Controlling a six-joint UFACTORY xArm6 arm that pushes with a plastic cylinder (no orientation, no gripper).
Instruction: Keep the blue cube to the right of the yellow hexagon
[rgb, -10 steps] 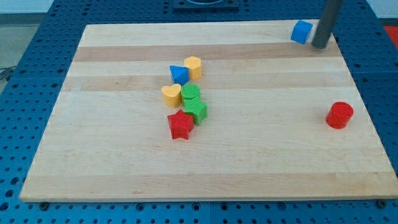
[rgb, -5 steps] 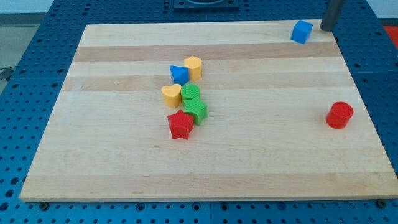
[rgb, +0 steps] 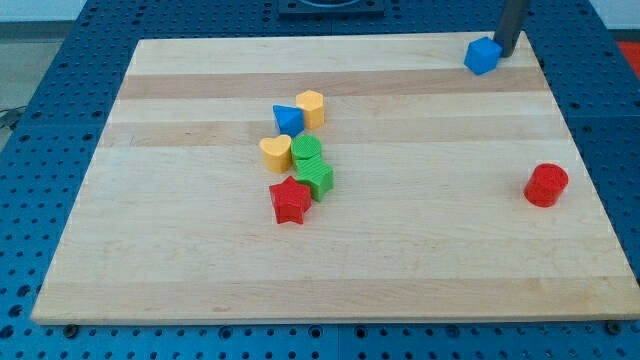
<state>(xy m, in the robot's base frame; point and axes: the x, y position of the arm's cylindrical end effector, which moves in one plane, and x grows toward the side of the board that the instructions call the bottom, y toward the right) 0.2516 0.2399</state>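
The blue cube (rgb: 482, 55) sits near the top right corner of the wooden board (rgb: 330, 250). My tip (rgb: 507, 53) is right beside the cube's right side, touching or nearly touching it. The yellow hexagon (rgb: 310, 107) lies near the board's middle, far to the view's left of the cube, at the top of a cluster of blocks.
The cluster holds a blue triangle (rgb: 287, 119), a yellow heart (rgb: 275, 152), two green blocks (rgb: 307, 151) (rgb: 318, 179) and a red star (rgb: 290, 201). A red cylinder (rgb: 546, 185) stands alone near the board's right edge.
My tip moved up past the board's top right corner, then came back left to the blue cube's right side. The cube shifted slightly left and down.
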